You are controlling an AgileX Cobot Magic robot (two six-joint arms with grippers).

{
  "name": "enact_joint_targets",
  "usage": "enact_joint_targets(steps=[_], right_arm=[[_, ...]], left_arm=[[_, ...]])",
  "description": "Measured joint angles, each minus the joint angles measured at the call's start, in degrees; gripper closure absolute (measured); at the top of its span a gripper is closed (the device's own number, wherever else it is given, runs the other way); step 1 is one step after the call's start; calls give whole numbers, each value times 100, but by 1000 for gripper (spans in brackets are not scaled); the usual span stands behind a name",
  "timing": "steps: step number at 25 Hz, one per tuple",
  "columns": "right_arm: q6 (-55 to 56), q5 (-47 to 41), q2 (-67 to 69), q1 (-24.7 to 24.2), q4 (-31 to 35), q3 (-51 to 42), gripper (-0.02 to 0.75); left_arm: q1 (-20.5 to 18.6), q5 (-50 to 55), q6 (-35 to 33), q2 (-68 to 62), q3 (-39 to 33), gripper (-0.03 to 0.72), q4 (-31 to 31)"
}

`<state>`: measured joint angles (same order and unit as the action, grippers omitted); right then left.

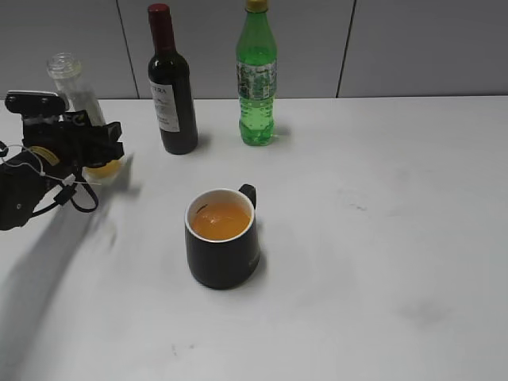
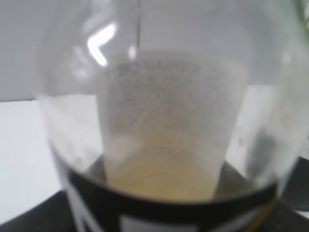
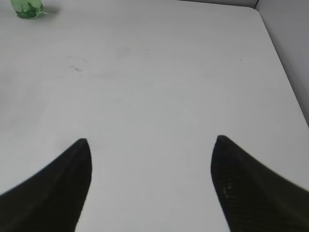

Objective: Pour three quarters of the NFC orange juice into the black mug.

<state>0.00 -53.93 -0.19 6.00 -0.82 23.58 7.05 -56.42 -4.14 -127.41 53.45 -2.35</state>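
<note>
The NFC orange juice bottle (image 1: 70,83) stands upright at the far left, its clear neck above my left gripper (image 1: 97,148), which is shut around its body. A little orange liquid shows at its base. In the left wrist view the bottle (image 2: 169,121) fills the frame, blurred, with the black label at the bottom and my jaws hidden. The black mug (image 1: 223,252) sits in the middle of the table, handle to the back right, holding orange juice well up its cream inside. My right gripper (image 3: 151,145) is open and empty over bare table; it does not show in the exterior view.
A dark wine bottle with a red cap (image 1: 172,83) and a green soda bottle (image 1: 257,75) stand at the back of the white table (image 1: 381,238). The green bottle's base shows in the right wrist view (image 3: 28,8). A grey wall runs behind.
</note>
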Motion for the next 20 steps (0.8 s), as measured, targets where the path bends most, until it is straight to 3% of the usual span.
enact_joint_targets(steps=[5, 20], right_arm=[[0, 0, 0, 0, 0, 0, 154], [0, 0, 0, 0, 0, 0, 154]], left_arm=[[0, -22, 0, -102, 10, 222, -6], [0, -28, 0, -102, 27, 81, -6]])
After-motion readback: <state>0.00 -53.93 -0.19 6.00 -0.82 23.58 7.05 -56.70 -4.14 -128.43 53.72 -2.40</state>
